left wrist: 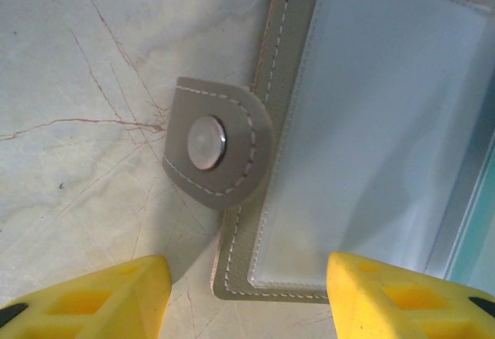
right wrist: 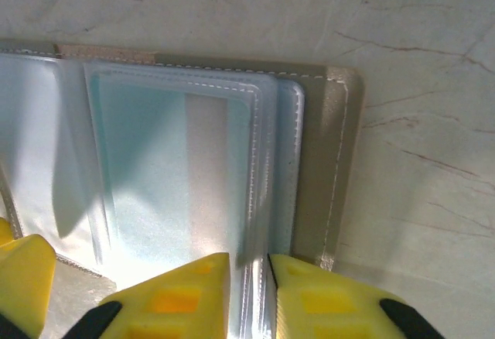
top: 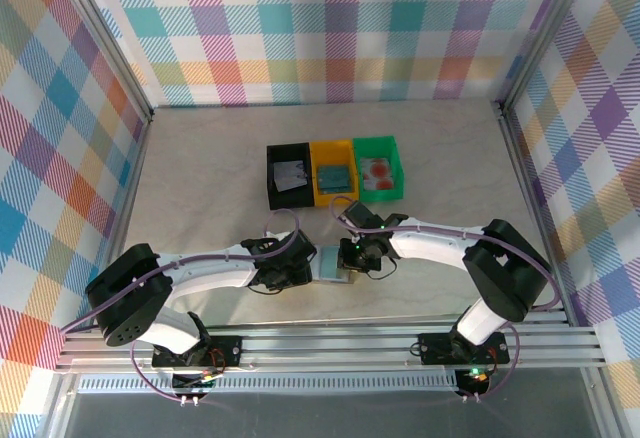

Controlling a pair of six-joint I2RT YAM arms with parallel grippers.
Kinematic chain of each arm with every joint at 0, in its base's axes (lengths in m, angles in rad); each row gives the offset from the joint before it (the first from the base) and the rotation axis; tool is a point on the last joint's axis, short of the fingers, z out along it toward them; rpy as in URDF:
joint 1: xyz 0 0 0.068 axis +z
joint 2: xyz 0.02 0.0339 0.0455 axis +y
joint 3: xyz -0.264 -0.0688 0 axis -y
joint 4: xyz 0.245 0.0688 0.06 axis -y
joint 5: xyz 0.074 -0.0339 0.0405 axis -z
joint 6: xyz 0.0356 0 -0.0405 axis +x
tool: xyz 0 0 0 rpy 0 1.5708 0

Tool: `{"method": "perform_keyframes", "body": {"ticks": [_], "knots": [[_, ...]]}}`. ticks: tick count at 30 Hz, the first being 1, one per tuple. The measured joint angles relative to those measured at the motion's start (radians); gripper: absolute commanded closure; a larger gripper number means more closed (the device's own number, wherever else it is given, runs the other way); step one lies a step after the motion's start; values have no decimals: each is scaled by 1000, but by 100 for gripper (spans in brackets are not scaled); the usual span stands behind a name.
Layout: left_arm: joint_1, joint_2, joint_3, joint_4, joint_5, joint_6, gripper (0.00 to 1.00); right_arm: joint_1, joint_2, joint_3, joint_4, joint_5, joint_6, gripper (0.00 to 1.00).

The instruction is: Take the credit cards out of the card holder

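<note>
The grey card holder (top: pixel 330 264) lies open on the table between both grippers. My right gripper (right wrist: pixel 249 292) is shut on the raised edge of its clear pocket sleeves (right wrist: pixel 267 200), beside the grey cover (right wrist: pixel 329 161). My left gripper (left wrist: pixel 247 300) stands open at the holder's near left corner (left wrist: pixel 240 277), one finger (left wrist: pixel 85 300) over bare table and the other (left wrist: pixel 402 296) at the pale pocket panel (left wrist: pixel 379 122). The snap tab (left wrist: pixel 216 144) sticks up. Three credit cards lie in the trays: whitish-grey (top: pixel 291 172), teal (top: pixel 333 174), reddish-pink (top: pixel 377 169).
A black tray (top: pixel 272 176), a yellow tray (top: pixel 333 148) and a green tray (top: pixel 398 166) stand in a row behind the holder. Checked walls close in the marble table (top: pixel 200 178) on three sides. Open table lies left and right of the trays.
</note>
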State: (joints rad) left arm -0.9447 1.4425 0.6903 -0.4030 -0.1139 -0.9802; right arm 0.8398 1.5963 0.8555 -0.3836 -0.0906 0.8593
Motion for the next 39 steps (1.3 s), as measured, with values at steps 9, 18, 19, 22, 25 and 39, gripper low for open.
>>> {"method": "perform_keyframes", "body": {"ticks": [9, 18, 19, 22, 25, 39], "knots": [[0, 0, -2, 4, 0, 0, 43, 6, 0, 10, 0, -8, 0, 93], [0, -4, -8, 11, -1, 0, 43, 17, 0, 26, 21, -26, 0, 97], [0, -5, -9, 12, -1, 0, 43, 19, 0, 28, 23, -27, 0, 98], [0, -8, -13, 14, -1, 0, 43, 21, 0, 38, 25, -31, 0, 100], [0, -12, -14, 14, 0, 0, 43, 24, 0, 49, 27, -37, 0, 100], [1, -172, -55, -45, -27, -19, 43, 52, 29, 120, 56, -78, 0, 100]]}}
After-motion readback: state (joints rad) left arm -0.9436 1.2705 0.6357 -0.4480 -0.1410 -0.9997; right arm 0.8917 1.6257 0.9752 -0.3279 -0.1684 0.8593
